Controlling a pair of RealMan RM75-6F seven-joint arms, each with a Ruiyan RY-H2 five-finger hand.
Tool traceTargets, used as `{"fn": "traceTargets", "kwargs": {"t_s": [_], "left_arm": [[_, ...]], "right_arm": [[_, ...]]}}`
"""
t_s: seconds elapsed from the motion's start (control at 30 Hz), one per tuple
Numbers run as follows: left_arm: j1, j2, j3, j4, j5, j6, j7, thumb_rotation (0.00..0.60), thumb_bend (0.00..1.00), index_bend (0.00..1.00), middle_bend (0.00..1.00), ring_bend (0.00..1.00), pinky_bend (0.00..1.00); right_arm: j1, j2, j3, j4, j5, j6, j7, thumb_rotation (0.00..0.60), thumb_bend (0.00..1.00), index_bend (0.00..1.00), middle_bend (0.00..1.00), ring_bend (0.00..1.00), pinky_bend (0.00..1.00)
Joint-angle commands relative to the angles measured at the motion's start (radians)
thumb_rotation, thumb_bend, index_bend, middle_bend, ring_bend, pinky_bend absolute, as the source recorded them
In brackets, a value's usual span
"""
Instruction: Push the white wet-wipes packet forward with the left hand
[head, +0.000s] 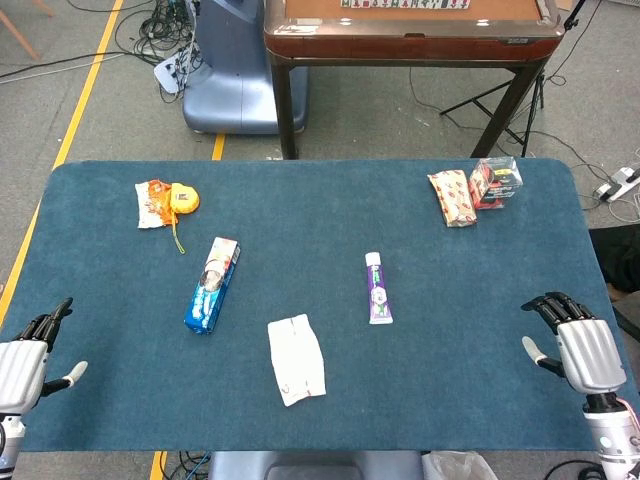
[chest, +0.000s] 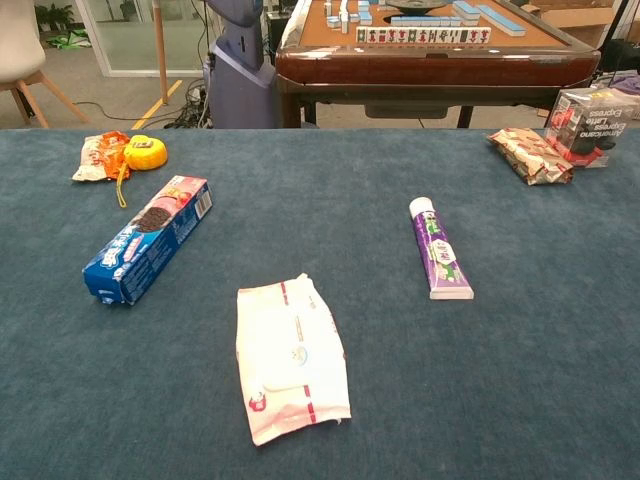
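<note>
The white wet-wipes packet (head: 295, 359) (chest: 290, 358) lies flat near the front middle of the blue table, with red trim along its edges. My left hand (head: 28, 360) hovers at the front left corner, far left of the packet, fingers apart and holding nothing. At the front right edge hovers my right hand (head: 580, 350), also with fingers spread and empty. Neither hand shows in the chest view.
A blue cookie box (head: 212, 285) (chest: 148, 238) lies left of the packet, a purple tube (head: 378, 288) (chest: 440, 249) to its right. An orange snack bag (head: 165, 201) sits far left; a patterned pouch (head: 452, 197) and small box (head: 496, 182) far right. A brown table (head: 410, 30) stands beyond.
</note>
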Motion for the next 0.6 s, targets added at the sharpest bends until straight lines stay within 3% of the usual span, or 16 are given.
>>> {"fn": "traceTargets", "kwargs": {"t_s": [0.03,0.37,0.6], "left_arm": [[0.002,-0.003,0.001,0.001,-0.001,0.001,-0.003,0.600,0.16,0.00,0.21,0.22,0.49],[-0.005,0.015,0.012,-0.040,0.041,0.006,-0.015,0.600,0.13,0.00,0.17,0.21,0.47],[-0.024,0.059,0.058,-0.132,0.127,-0.026,-0.031,0.600,0.07,0.00,0.01,0.05,0.22]], "right_arm": [[0.002,0.000,0.000,-0.001,-0.002,-0.002,-0.001,0.600,0.28,0.37,0.33,0.23,0.40],[0.004,0.012,0.005,-0.008,0.005,-0.003,0.019,0.600,0.28,0.37,0.33,0.23,0.40],[-0.003,0.026,0.013,-0.010,0.017,0.011,0.044,0.600,0.28,0.37,0.33,0.23,0.40]]}}
